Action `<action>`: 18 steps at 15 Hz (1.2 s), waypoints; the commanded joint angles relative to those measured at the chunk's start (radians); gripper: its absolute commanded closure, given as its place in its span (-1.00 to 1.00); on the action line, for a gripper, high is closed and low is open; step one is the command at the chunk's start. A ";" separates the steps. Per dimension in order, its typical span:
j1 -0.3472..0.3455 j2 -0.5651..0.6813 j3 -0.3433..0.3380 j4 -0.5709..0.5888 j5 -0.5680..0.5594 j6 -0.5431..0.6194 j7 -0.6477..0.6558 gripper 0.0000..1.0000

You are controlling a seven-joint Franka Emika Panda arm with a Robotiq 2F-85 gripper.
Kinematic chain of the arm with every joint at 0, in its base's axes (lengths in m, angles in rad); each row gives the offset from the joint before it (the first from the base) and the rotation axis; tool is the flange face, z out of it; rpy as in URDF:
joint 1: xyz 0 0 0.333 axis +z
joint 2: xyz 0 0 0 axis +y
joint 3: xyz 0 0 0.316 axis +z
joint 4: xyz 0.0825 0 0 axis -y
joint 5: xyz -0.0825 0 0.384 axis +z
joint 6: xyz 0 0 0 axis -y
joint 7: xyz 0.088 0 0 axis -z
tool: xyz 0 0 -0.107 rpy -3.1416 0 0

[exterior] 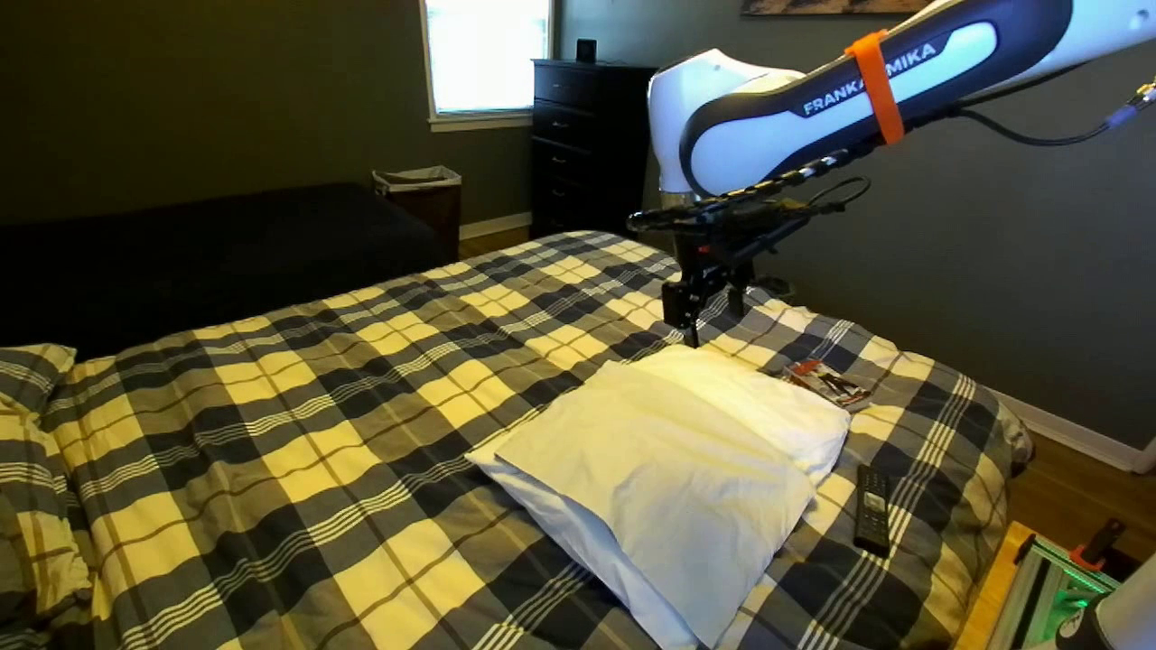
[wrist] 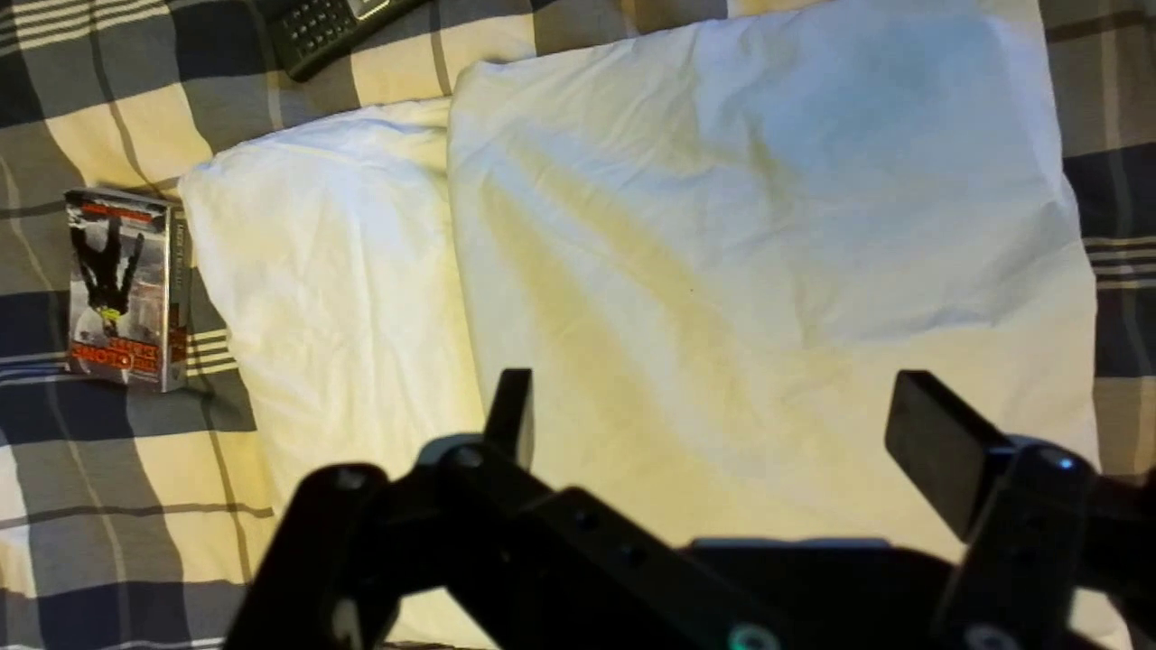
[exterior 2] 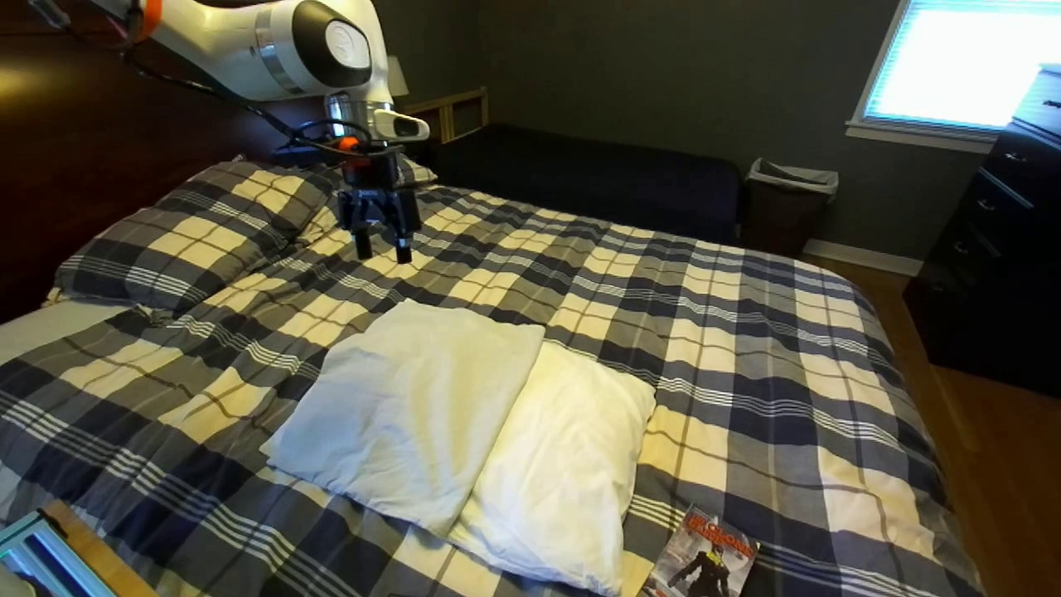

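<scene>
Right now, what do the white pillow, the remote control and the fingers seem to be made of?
White pillow: probably cloth, matte, perhaps cotton; soft creases show.
Remote control: likely hard plastic, dull black; straight edges, small buttons.
Fingers: black and matte, maybe metal or plastic; flat, dull faces leave it open.

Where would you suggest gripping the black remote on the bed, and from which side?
I would take the remote across its middle, coming straight down from above with the jaws over its two long sides. It lies flat, buttons up, on the plaid bedspread, long but narrow, and its edges seem free of the white fabric.
</scene>
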 commanded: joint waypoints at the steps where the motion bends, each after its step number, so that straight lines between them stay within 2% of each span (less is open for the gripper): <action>1: 0.010 0.003 -0.009 0.003 0.001 -0.003 -0.001 -1.00; 7: 0.008 -0.006 -0.013 0.003 0.001 -0.003 -0.001 -1.00; 12: 0.054 0.064 0.021 0.040 -0.027 -0.010 0.039 -1.00; 18: 0.132 0.207 0.039 0.134 -0.102 -0.012 0.093 -1.00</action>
